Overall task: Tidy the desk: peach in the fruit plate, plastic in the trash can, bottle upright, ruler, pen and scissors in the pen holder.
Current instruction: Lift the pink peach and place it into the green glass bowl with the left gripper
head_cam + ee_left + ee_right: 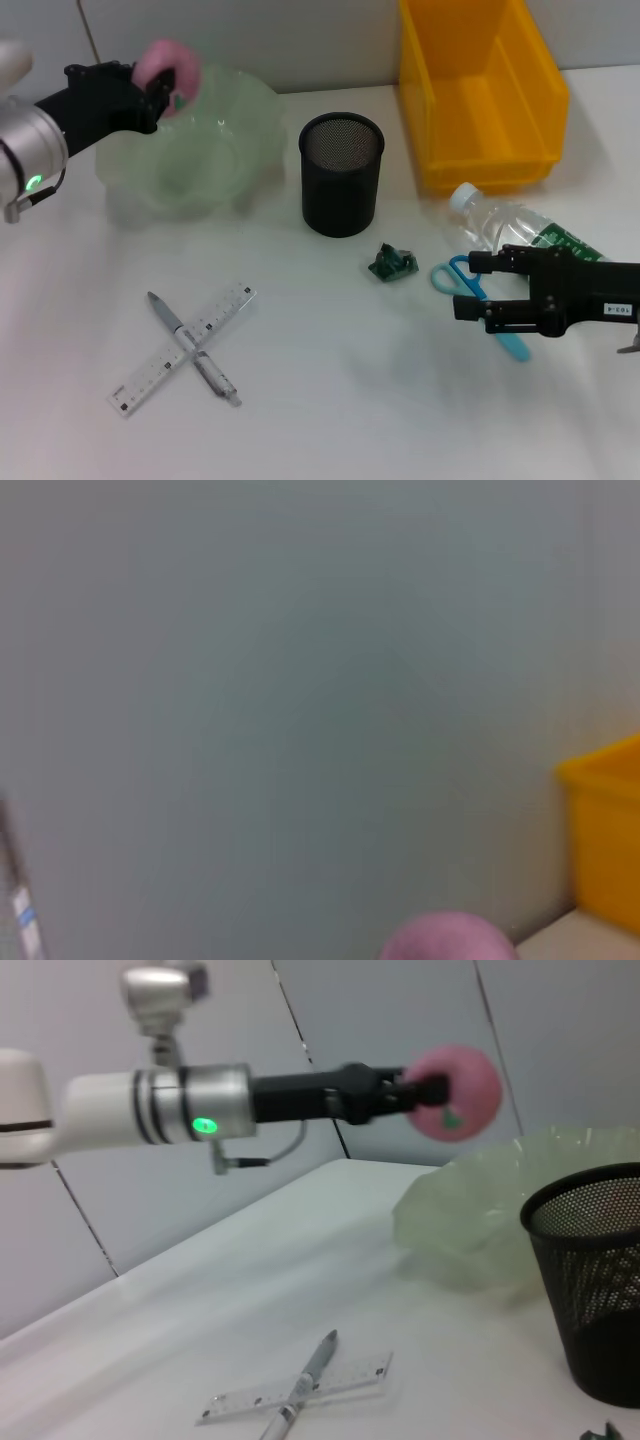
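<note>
Above the fruit plate [215, 150] rim, left claw [165, 85] grips the peach [168, 66]. Right claw [478, 287] rests open over scissors [480, 300]. Pen [190, 345] crosses ruler [185, 345] diagonally on white surface [330, 400].

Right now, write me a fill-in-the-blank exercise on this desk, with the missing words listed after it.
1. The left gripper holds the ____ above the fruit plate.
2. The pen lies across the ____, forming an X.
3. The bottle lies on its ____, beside the right gripper.
4. The pen holder stands between the fruit plate and the ____ bin.

Missing words: peach; ruler; side; yellow
</note>
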Robot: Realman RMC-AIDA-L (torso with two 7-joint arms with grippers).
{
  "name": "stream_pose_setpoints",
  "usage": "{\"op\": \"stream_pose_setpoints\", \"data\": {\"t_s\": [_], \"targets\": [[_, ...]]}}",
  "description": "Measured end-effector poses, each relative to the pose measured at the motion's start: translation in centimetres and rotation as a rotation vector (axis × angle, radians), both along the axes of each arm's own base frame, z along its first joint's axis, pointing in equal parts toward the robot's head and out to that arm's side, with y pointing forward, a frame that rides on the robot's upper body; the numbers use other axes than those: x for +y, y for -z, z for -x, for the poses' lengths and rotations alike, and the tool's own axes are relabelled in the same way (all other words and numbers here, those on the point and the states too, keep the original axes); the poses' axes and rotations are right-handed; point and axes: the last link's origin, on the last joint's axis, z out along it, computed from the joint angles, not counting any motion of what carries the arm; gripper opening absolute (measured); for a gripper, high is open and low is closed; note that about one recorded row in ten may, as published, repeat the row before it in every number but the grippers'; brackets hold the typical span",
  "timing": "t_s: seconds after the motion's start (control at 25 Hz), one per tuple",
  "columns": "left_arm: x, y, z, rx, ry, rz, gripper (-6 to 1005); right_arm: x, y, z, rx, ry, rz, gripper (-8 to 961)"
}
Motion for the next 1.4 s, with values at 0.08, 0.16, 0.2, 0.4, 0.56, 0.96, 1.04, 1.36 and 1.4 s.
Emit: {"op": "stream_pose_setpoints", "data": {"t_s": [0.08,0.16,0.2,0.4,0.56,0.96,1.04,1.36,1.4], "targets": [[1.0,0.9,0.8,0.013,-0.071,0.001,285,0.0,0.2,0.2,0.007,-0.004,0.005,763],[1.1,1.1,1.0,0.017,-0.086,0.003,276,0.0,0.3,0.3,0.01,-0.007,0.006,761],[1.2,1.3,1.3,0.021,-0.1,0.006,271,0.0,0.4,0.4,0.011,-0.009,0.007,760],[1.0,1.6,1.9,0.031,-0.128,0.006,288,0.3,0.6,0.9,0.014,-0.023,0.012,755],[0.9,1.8,2.1,0.027,-0.133,0.012,360,0.5,0.7,1.1,0.014,-0.031,0.014,751],[0.6,1.7,2.1,0.008,-0.124,0.024,785,0.7,0.7,1.3,0.013,-0.042,0.012,742],[0.4,1.6,1.8,-0.008,-0.105,0.035,818,0.7,0.7,1.4,0.013,-0.044,0.012,740],[-4.8,-1.7,-0.5,-0.291,0.193,0.172,850,0.8,0.6,1.4,0.014,-0.044,0.005,733],[-5.5,-2.1,-0.6,-0.313,0.224,0.195,849,0.9,0.6,1.3,0.014,-0.041,0.001,732]]}}
